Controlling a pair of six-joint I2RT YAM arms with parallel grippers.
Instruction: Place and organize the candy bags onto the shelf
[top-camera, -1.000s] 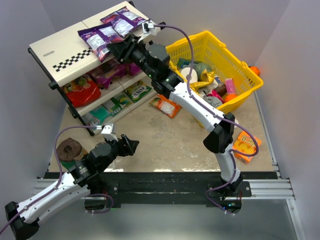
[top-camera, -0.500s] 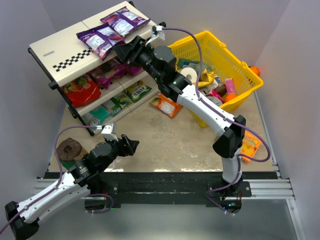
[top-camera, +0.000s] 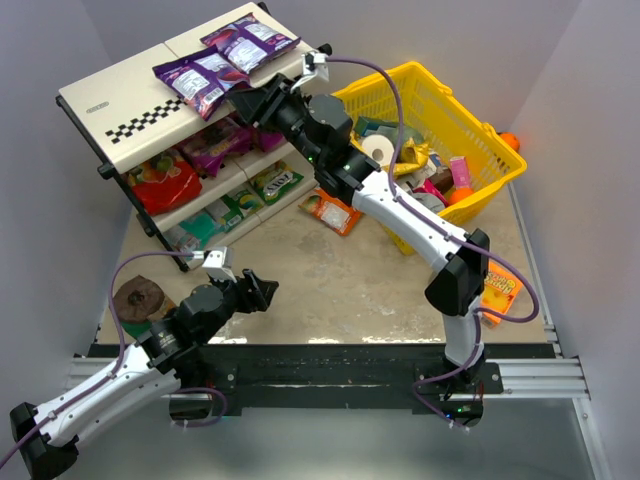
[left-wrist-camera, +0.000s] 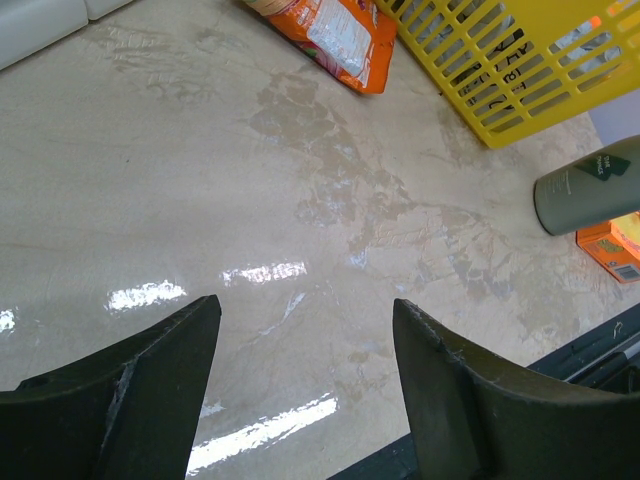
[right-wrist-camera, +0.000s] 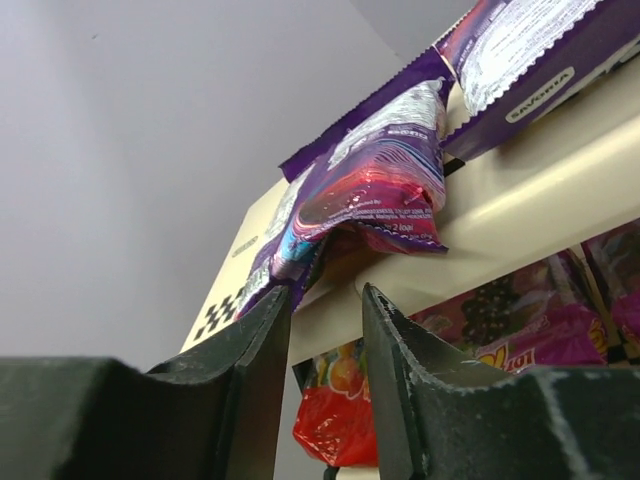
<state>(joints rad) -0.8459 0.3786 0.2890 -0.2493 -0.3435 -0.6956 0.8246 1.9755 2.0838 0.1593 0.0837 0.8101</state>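
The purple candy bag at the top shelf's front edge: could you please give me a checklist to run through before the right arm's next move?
1. Right gripper empty, jaws apart: ok.
2. Purple bag fully on the shelf's top tier: not ok, its end droops over the front lip.
3. Bag clear of the right fingertips: cannot tell, one corner sits close.
4. Second purple bag flat on the top tier: ok.
5. Left gripper open and empty: ok.
6. All bags shelved: not ok, an orange pouch lies on the table by the yellow basket.
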